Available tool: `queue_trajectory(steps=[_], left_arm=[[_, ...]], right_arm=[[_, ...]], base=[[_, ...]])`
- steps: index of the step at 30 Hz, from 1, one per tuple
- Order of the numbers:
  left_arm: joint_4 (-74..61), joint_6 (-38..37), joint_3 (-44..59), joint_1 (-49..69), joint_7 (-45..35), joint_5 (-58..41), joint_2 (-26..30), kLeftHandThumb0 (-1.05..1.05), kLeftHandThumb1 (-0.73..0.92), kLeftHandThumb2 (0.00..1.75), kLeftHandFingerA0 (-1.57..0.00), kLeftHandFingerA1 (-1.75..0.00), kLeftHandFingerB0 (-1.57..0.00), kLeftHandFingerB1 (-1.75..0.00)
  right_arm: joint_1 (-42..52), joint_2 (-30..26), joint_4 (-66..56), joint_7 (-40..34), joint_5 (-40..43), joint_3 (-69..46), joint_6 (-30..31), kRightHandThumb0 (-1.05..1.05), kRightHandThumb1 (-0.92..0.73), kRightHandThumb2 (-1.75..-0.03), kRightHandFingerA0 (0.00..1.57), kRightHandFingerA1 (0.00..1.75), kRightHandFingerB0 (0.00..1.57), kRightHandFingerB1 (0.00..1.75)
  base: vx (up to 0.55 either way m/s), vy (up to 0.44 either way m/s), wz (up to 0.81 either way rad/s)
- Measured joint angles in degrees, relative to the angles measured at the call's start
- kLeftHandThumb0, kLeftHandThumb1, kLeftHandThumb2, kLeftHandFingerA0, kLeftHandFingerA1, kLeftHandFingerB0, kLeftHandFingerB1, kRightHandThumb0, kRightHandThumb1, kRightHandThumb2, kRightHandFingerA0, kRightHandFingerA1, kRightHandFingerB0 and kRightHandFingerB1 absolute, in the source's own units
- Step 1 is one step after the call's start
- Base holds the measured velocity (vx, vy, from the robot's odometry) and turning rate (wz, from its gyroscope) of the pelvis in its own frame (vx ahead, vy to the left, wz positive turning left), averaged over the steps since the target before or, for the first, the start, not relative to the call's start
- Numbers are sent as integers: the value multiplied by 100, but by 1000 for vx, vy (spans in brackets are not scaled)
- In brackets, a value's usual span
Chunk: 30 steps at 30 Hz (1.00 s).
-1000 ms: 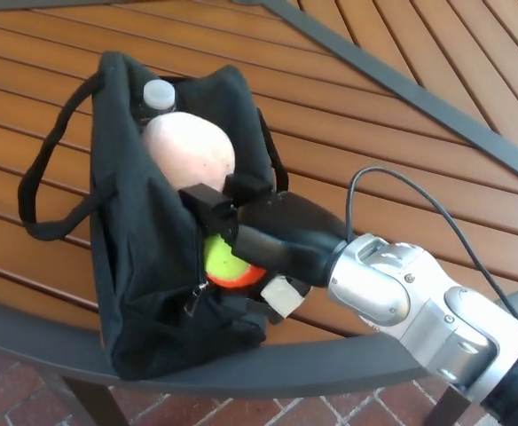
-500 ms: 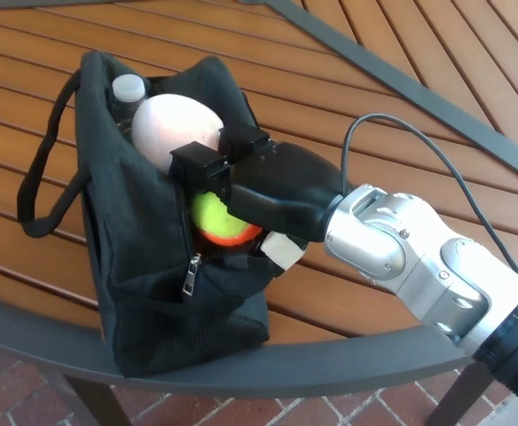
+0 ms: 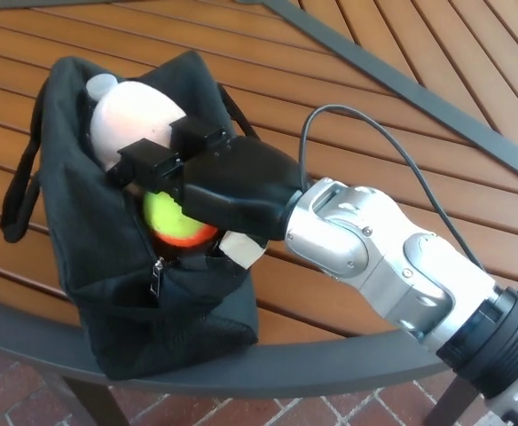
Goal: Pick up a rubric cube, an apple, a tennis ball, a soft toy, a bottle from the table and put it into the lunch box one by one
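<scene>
The black lunch box bag (image 3: pixel 126 302) stands open on the wooden table, near its front edge. My right hand (image 3: pixel 215 182) reaches into the bag's mouth from the right. It is above the yellow and orange tennis ball (image 3: pixel 175 222), which sits just under the fingers (image 3: pixel 144 164) inside the opening. A pale pink rounded object (image 3: pixel 130 111) fills the back of the bag. The white cap of a bottle (image 3: pixel 99 86) pokes out behind it. My left hand does not show.
The slatted wooden table (image 3: pixel 374 115) has a grey metal rim (image 3: pixel 312 364) along the front and a grey bar (image 3: pixel 401 84) across the back right. The bag's strap (image 3: pixel 15 191) loops out to the left. Brick floor (image 3: pixel 11 382) lies below.
My right hand has pushed left, and the bag has slid and leaned left with it. The arm now reaches further across the table.
</scene>
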Motion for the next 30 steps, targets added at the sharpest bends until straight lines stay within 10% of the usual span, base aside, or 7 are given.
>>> queue_trajectory(steps=[1, 2, 7, 8, 12, 13, 30], left_arm=[[0, 0, -11, 8, -2, 3, 11, 6, 46, 115, -106, -121, -93, -102], [10, 0, -32, 16, -2, 7, 32, 6, 47, 113, -104, -119, -92, -100], [-1, 1, -98, 31, 0, 27, 73, 5, 48, 111, -103, -119, -91, -101], [-1, 1, -101, 31, 2, 28, 74, 4, 50, 109, -103, -119, -91, -101], [-1, 1, -111, 35, 6, 28, 73, 5, 47, 109, -107, -118, -95, -101], [-1, 1, -113, 36, 6, 28, 73, 6, 47, 116, -109, -125, -95, -104], [99, -170, -218, 120, 177, 118, 93, 7, 56, 102, -103, -117, -93, -97]], right_arm=[[0, 1, 11, 15, -15, 0, 3, -34, -62, -70, 90, 175, 72, 156], [1, 1, 16, 43, -41, 1, 9, -36, -70, -70, 73, 136, 55, 89], [1, -13, -22, 204, -261, 146, 117, -40, -72, -67, 58, 108, 41, 72], [0, -19, -65, 274, -355, 178, 177, -53, -57, -57, 0, 55, 14, 49], [-113, -89, -142, 424, -684, 343, 344, -81, -42, -70, 0, 0, 2, 39], [-143, -101, -147, 450, -753, 374, 374, -84, -45, -86, 0, 26, 0, 25], [-453, -149, -330, 1243, -2142, 633, 1273, -105, -58, -96, 0, 29, 0, 4]], base=[[0, 0, 0], [0, 0, 0], [0, 0, 0], [0, 0, 0], [0, 0, 0], [0, 0, 0], [0, 0, 0]])
